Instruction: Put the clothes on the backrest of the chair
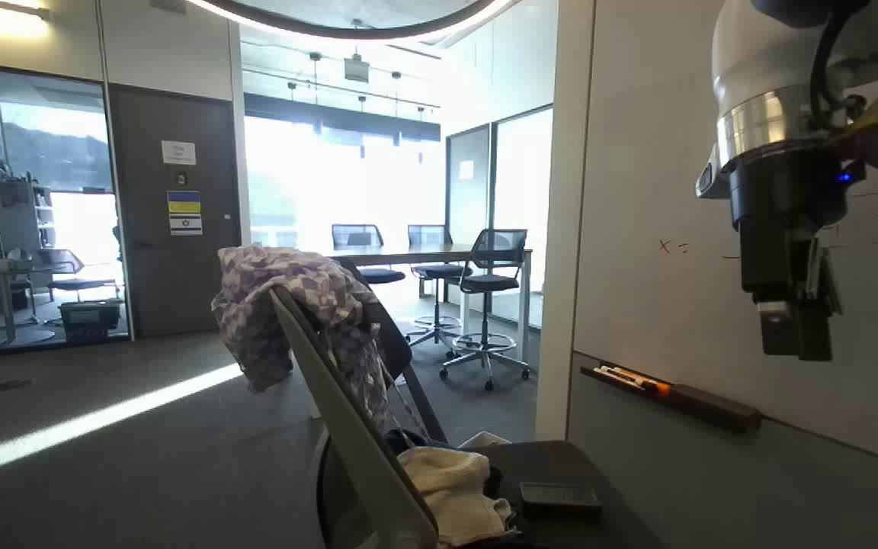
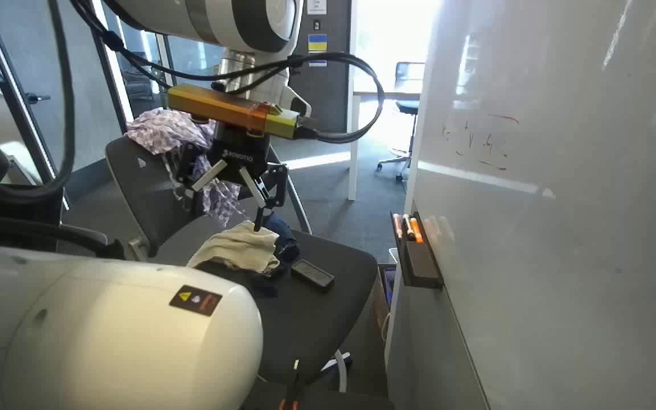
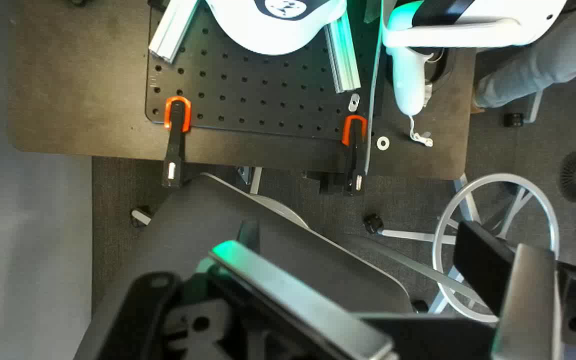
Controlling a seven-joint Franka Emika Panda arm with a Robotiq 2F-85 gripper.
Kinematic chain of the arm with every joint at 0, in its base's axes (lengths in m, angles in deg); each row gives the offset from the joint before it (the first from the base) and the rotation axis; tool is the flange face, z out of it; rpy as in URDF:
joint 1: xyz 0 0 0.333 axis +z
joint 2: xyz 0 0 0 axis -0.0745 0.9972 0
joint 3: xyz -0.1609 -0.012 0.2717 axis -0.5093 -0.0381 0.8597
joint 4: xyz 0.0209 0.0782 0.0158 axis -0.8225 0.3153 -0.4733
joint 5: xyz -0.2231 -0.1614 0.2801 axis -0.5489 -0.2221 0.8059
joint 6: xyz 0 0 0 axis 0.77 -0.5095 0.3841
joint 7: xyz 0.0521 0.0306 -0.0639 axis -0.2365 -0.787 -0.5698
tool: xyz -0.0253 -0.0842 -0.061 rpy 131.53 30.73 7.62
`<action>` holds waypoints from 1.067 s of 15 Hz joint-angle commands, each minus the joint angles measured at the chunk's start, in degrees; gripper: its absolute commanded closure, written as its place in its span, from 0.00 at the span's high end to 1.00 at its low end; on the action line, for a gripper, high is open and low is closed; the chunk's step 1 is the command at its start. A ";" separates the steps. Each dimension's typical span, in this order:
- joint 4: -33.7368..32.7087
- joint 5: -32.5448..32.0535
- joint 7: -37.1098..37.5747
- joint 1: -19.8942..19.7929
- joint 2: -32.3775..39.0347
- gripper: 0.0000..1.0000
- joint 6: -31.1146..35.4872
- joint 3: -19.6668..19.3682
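The clothes lie crumpled on the seat of the chair: a cream garment (image 1: 454, 488) (image 2: 240, 247) with a dark navy one (image 2: 282, 236) beside and partly under it. The chair's slanted dark grey backrest (image 1: 340, 412) (image 2: 140, 188) rises behind them. My gripper (image 1: 796, 335) (image 2: 222, 213) is open and empty, with its fingers spread, and hangs pointing down. It is above seat height and apart from the clothes. In the wrist view the open fingers (image 3: 360, 245) show the chair's seat (image 3: 288, 250) beyond them; the clothes do not show there.
A mottled pink-grey garment (image 1: 294, 290) (image 2: 168, 131) hangs over the backrest's top. A small dark box (image 1: 561, 499) (image 2: 312, 274) lies on the seat. A whiteboard (image 2: 533, 171) with a marker tray (image 1: 713, 408) stands beside the chair. The robot's table (image 3: 268, 150) has orange clamps (image 3: 177, 117).
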State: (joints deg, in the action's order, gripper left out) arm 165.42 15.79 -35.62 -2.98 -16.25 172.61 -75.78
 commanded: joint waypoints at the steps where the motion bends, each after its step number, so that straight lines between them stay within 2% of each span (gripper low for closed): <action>1: -0.14 0.28 -0.36 -0.62 0.10 1.00 -0.18 0.51; 9: -0.19 0.69 -1.32 -0.04 0.15 1.00 -1.53 0.22; 13: -2.22 2.41 -4.26 2.36 4.65 1.00 2.59 0.64; 16: -5.67 2.22 -7.68 5.28 10.72 1.00 10.03 1.81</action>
State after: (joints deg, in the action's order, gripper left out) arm 164.48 16.84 -39.78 -0.30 -12.74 177.41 -75.02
